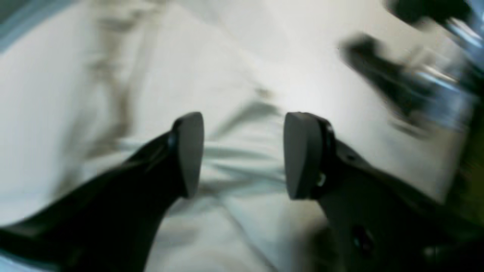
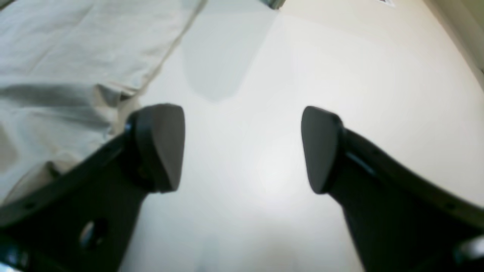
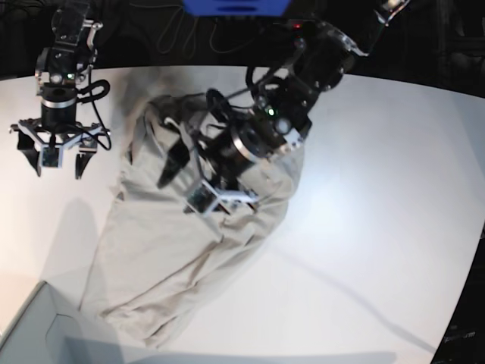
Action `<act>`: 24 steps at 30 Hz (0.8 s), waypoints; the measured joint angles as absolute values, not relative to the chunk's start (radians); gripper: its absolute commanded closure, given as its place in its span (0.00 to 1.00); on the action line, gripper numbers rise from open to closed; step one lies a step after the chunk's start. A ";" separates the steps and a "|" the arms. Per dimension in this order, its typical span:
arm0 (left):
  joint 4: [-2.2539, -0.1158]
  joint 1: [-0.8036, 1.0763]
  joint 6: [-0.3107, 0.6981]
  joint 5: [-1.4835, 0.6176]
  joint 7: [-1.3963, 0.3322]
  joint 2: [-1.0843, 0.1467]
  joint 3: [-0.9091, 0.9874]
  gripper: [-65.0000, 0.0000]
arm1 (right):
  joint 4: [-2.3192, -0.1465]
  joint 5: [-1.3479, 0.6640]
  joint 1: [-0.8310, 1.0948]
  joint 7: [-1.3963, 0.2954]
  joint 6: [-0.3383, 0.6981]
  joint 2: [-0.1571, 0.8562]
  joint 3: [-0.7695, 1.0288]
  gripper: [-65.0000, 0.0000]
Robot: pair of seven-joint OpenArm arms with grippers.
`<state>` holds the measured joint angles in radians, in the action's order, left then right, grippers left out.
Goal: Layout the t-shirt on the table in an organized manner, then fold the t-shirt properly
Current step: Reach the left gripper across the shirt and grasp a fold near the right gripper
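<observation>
While the t-shirt (image 3: 182, 243) lay rumpled diagonally across the bench (image 3: 379, 227), the left end effector (image 1: 244, 155) hovered open over its middle, holding nothing; right end effector (image 2: 242, 149) waited open upper left, probably for spreading.

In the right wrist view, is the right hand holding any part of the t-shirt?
No. The right hand is open over bare table, and the t-shirt lies off to one side, outside its fingers.
</observation>
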<state>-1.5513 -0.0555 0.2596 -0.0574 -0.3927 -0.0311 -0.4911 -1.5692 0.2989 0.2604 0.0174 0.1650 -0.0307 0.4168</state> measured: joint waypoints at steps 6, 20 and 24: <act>-1.277 -0.232 0.262 -0.047 -0.404 0.045 -0.365 0.49 | -1.563 0.299 0.265 0.013 0.164 -0.133 0.378 0.56; -0.731 -0.447 0.258 -0.049 -0.326 0.089 -0.355 0.49 | -1.532 0.299 0.316 -0.021 0.165 -0.150 0.047 1.00; -0.675 -0.450 0.258 -0.050 -0.296 0.088 -0.353 0.49 | -1.495 0.299 0.313 -0.109 0.165 -0.150 0.048 1.00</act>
<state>-0.6754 -0.4500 0.2584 -0.0498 -0.2958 0.0875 -0.3534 -1.4948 0.2989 0.3126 -0.1093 0.1646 -0.1501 0.0483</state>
